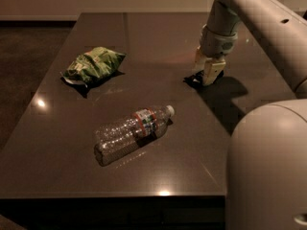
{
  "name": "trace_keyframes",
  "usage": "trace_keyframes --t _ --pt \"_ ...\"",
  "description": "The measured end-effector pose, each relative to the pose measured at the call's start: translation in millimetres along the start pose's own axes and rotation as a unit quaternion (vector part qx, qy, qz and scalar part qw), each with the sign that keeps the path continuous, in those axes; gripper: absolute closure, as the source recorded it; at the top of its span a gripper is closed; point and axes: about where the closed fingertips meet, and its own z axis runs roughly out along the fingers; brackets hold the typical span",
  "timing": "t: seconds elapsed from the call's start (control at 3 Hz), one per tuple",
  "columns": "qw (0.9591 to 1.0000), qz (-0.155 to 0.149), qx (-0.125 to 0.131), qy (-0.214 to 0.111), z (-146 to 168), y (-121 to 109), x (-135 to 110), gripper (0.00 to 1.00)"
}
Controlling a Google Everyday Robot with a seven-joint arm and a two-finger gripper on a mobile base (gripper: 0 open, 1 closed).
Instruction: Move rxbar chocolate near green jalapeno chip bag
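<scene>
Puts the task at its opening step, with all the carrying to come. Finds the gripper (205, 75) low at the right-hand part of the dark table (158, 37), hung from the pale arm (225, 20) that comes in from the upper right, fingers apart with a dark gap between them and tips down at the tabletop. Places the rxbar chocolate (192, 82) right there: a small flat black wrapper lying on the surface, half hidden under the tips, its left and right ends peeking out. Cannot say for sure whether either finger presses the wrapper; looks more like straddling than clamping, and shows no lift off the table. Leaves the green jalapeno chip bag (93, 65) well apart, over on the left-hand part of the table, crumpled, puffy and untouched. Notes a clear plastic water bottle (132, 134) on its side nearer the front edge, cap toward the right, lower in the view than both bar and bag and off the straight line between them. Counts as done: the gripper brought down onto the bar. Counts as left: closing on the wrapper, raising it, crossing leftward over the tabletop, setting it down just beside the bag. Judges the thin flat wrapper the likely snag, being easy to pinch badly or to slide rather than lift.
</scene>
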Motion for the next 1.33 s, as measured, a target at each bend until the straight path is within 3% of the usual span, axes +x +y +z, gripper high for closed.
trace_keyframes --t 0.33,0.67,1.0,1.33 --pt "1.0 0.002 0.003 -0.001 -5 0 -4 0.83" --pt "0.9999 -0.001 0.012 -0.012 -17 4 -27 1.0" --pt "0.9992 -0.006 0.017 -0.035 -33 10 -73 1.0" --pt "0.9974 -0.007 0.025 -0.067 -44 6 -141 1.0"
